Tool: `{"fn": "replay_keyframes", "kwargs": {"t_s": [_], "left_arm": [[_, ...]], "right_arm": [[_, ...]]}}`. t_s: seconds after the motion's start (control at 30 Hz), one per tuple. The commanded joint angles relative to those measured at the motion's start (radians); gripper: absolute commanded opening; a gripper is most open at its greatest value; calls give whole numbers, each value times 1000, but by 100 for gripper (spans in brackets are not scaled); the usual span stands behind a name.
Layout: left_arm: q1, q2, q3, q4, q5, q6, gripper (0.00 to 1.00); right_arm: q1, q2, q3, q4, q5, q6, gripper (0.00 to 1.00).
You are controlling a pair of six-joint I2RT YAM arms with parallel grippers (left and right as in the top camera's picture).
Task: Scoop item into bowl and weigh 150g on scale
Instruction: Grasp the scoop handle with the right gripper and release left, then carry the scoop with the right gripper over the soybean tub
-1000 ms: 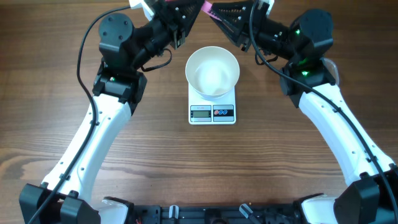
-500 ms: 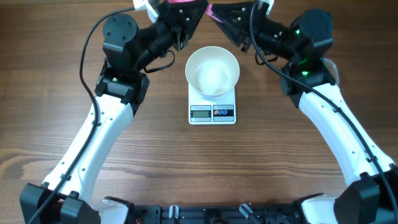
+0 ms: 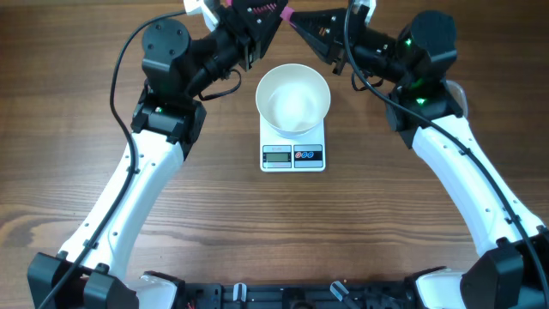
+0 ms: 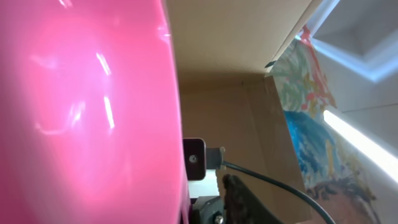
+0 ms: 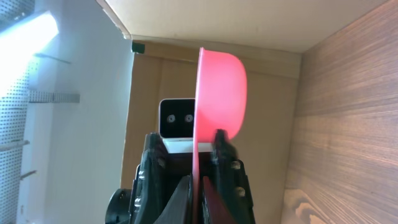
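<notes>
Centrally, 1 white bowl (image 3: 293, 99) sits on 1 scale (image 3: 292, 157). Right gripper (image 5: 186, 152): fingers (image 5: 222, 146) clamped on 1 pink scoop (image 5: 221, 93), edge-on beyond the bowl. Left gripper (image 3: 257, 21): close beside the scoop; finger state cannot be told.

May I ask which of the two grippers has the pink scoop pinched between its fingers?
The right gripper: its wrist view shows the pink scoop edge-on between its closed fingers, whereas the left gripper's grip cannot be made out.
</notes>
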Motion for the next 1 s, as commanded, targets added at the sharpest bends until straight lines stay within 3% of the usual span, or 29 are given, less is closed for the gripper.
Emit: {"fn": "replay_keyframes", "kwargs": {"t_s": [0.0,0.17,0.27,0.43,0.47,0.57,0.67,0.8,0.97], "left_arm": [[-5,-9,12,3,6,17,59],[-5,-9,12,-24,47,79,68],[-5,-9,12,-115,52,187,68],[-4,-10,12,-344,55,468,63],[-4,-19,12,-445,52,609,62],[-4,-37,12,-550,5,743,58],[-4,-87,13,-732,-190,893,52],[-4,-150,13,-941,-366,988,42],[-4,-153,13,-1101,-353,982,33]], "right_arm": [[-10,-2,17,-15,12,-39,5],[-88,-3,29,-39,43,-103,5],[-150,-3,79,-170,50,-187,5],[-262,-4,294,-705,172,-536,5],[-291,-4,414,-969,285,-700,5],[-304,-5,533,-1220,433,-864,4],[-305,-5,570,-1424,573,-1006,5],[-305,-5,569,-1602,797,-1094,5],[-305,-4,554,-1657,992,-1099,4]]}}
